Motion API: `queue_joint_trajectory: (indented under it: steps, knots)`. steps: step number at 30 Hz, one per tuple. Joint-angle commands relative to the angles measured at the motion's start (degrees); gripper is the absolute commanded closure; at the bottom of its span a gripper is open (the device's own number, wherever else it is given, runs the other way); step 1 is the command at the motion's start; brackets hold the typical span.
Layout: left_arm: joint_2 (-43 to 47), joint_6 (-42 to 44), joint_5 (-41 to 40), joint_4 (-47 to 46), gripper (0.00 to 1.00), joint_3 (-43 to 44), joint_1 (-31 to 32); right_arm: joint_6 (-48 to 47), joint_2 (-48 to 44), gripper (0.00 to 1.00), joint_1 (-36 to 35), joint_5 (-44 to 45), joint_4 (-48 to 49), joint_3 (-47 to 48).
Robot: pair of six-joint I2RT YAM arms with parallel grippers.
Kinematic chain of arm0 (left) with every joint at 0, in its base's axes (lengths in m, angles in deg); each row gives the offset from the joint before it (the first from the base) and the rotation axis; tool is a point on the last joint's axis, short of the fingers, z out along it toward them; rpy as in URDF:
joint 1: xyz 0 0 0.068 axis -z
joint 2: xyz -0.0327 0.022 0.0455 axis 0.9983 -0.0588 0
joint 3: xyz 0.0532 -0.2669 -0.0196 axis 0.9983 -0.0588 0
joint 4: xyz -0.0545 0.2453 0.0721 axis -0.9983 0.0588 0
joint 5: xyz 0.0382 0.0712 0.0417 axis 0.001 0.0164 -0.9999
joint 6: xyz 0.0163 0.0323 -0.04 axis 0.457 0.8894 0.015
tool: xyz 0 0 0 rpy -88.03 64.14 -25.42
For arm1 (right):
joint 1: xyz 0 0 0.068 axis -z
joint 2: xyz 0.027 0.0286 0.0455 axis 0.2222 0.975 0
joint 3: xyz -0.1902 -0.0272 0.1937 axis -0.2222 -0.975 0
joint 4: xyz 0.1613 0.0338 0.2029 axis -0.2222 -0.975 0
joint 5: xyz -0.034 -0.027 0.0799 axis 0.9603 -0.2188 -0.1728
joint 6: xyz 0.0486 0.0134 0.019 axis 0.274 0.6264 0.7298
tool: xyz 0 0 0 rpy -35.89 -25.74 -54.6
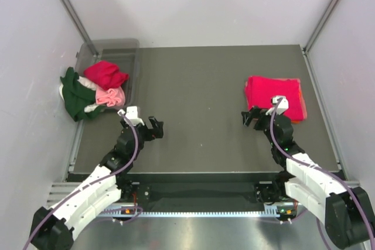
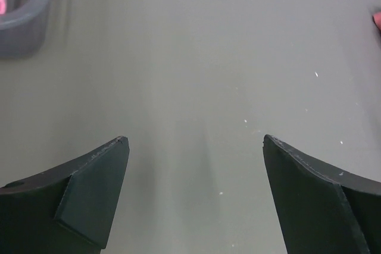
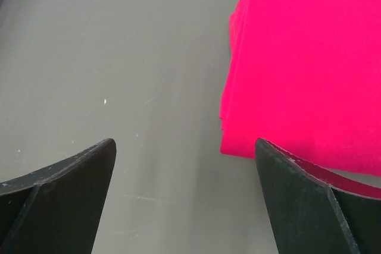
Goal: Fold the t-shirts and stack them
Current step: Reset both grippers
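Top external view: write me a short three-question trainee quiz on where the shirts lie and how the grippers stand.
1. Fill in: the left gripper and the right gripper both have their jaws ____, holding nothing.
2. Which gripper is nearer the folded red shirt? A) left gripper B) right gripper C) both equally near
3. True or false: the folded red shirt lies inside the grey bin.
Key: 1 open. 2 B. 3 false: it lies on the right side of the table, far from the bin.
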Motion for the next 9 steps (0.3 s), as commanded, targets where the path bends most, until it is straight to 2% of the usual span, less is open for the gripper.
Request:
queue_joint_trajectory:
  steps: [1,9]
  knots:
    - [1.15,-0.33,-3.31,-3.95,0.01,-0.68,-0.16,-0.58,-2.25,0.00,-0.52,0.03,1.83,2.08]
    - [1.49,-1.13,-1.12,-4.12,0.02,-1.12,-0.15,-1.11,-2.60,0.00,-0.52,-1.46,0.50,3.13]
